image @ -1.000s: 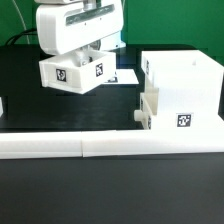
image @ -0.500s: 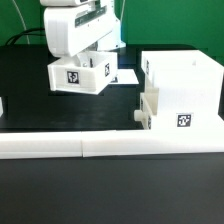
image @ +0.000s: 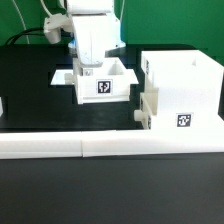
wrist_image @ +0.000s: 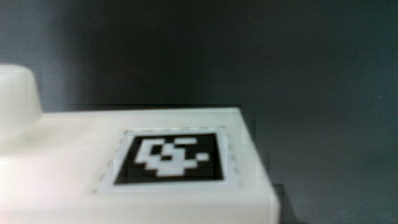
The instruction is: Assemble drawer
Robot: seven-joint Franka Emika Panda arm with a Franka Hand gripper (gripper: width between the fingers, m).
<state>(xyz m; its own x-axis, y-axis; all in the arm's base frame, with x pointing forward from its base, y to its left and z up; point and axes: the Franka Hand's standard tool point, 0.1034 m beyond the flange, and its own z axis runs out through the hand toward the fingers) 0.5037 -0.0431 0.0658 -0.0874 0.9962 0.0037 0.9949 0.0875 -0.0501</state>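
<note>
The drawer's large white housing (image: 186,82) stands at the exterior view's right, with a tag on its front. A small tray (image: 147,108) sticks out of its left side, low down. My gripper (image: 97,68) is shut on the second small open-topped tray (image: 104,88). It holds the tray level and low over the black table, just left of the housing, with the tag facing the camera. In the wrist view the tray's tagged wall (wrist_image: 175,158) fills the lower part. My fingertips do not show there.
Long low white bars (image: 100,148) run across the table. The marker board (image: 62,75) lies flat behind the held tray. A white part edge (image: 2,104) shows at the far left. Cables hang at the back.
The arm has moved only a little with the tray. The tray has turned from cornerwise to square-on to the camera and is now closer to the housing.
</note>
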